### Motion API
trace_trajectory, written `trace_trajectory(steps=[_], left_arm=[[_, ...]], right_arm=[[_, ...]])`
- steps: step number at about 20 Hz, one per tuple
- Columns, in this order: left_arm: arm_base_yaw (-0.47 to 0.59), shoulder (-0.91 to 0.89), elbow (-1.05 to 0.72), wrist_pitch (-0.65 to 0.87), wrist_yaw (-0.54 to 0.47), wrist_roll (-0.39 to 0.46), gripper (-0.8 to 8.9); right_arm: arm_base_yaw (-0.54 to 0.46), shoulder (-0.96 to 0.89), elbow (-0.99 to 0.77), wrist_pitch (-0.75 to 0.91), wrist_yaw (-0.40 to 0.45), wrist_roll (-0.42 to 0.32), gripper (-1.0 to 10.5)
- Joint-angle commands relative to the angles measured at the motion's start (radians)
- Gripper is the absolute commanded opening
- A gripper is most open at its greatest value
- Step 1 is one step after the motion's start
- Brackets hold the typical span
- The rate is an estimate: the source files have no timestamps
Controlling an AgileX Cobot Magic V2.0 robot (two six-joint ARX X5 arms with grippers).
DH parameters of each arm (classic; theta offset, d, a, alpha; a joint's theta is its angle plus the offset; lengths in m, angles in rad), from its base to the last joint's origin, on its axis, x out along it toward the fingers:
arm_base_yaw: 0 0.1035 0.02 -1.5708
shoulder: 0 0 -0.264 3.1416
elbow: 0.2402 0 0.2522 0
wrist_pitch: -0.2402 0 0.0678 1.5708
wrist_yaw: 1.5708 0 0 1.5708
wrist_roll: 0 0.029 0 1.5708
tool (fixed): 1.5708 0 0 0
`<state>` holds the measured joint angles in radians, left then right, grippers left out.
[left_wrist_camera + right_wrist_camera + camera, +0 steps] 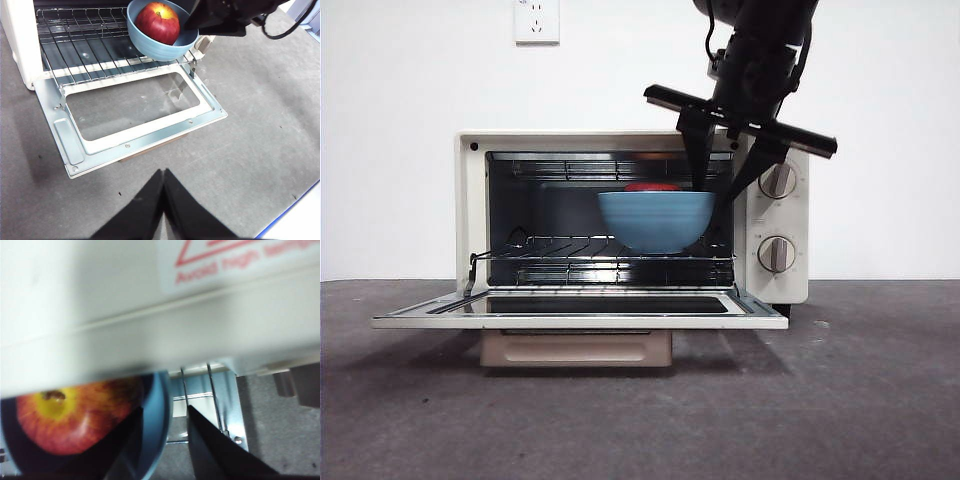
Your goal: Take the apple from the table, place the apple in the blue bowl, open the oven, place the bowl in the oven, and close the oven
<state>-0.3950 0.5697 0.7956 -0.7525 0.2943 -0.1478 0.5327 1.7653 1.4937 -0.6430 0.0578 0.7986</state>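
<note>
The cream oven (470, 200) stands with its door (580, 320) folded down flat. The blue bowl (655, 220) sits at the front right of the wire rack (570, 255), with the dark-red apple (158, 22) inside it. My right gripper (717, 190) reaches down from above and straddles the bowl's right rim (161, 405). It is open, one jaw inside the bowl and one outside, with a gap showing beside the rim. My left gripper (163, 172) is shut and empty above the table (260, 130), in front of the lowered door (130, 105).
Two round knobs (778, 180) (776, 254) sit on the oven's right panel, close to the right arm. The oven's top edge (150, 315) fills most of the right wrist view. The lowered door juts out toward the table's front. A white wall with a socket (537, 20) stands behind.
</note>
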Motion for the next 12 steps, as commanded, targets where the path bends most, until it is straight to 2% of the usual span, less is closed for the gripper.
trace_trajectory(steps=[1,3,7,12], left_arm=[[-0.005,0.013,0.007,0.013,0.004,0.011,0.07],[-0.004,0.024,0.007,0.018,0.004,0.023,0.07],[-0.001,0.085,0.006,0.072,0.003,0.030,0.07],[0.076,0.227,0.003,0.185,0.011,0.005,0.06]], right_arm=[[0.008,-0.030,0.027,0.003,0.014,-0.042,1.4],[0.008,-0.060,0.027,-0.014,0.014,-0.069,1.4],[0.029,-0.164,0.027,-0.093,0.035,-0.235,1.4],[0.087,-0.328,0.026,-0.251,0.172,-0.447,1.4]])
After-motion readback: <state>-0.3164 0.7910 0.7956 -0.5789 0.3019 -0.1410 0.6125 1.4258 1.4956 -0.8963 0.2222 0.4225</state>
